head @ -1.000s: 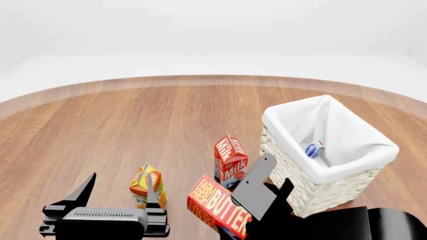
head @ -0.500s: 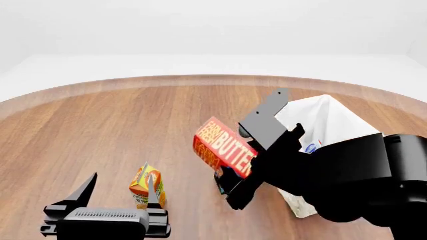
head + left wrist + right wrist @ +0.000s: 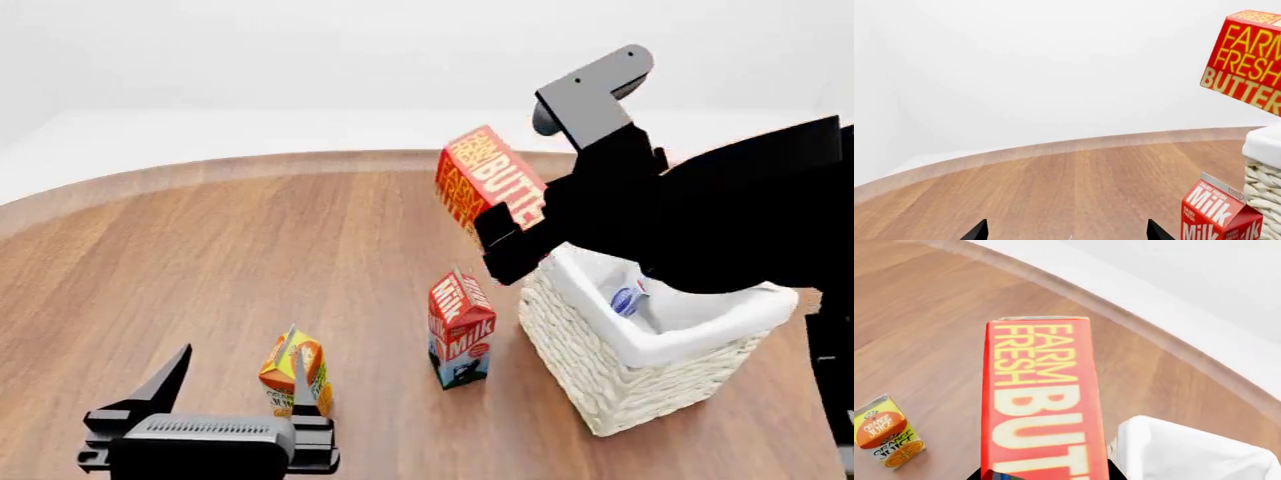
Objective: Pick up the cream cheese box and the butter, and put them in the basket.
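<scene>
While my right gripper (image 3: 514, 225) holds the butter (image 3: 489, 185) clamped in the air, just beside the basket (image 3: 627, 385) rim, I see the cream cheese box (image 3: 627, 298) lying inside against the white liner. My left gripper (image 3: 238, 385) hangs spread wide and empty, low over the wooden surface (image 3: 267, 250), near the orange juice carton (image 3: 290, 368). A milk carton (image 3: 461, 328) stands upright just beside the basket.
</scene>
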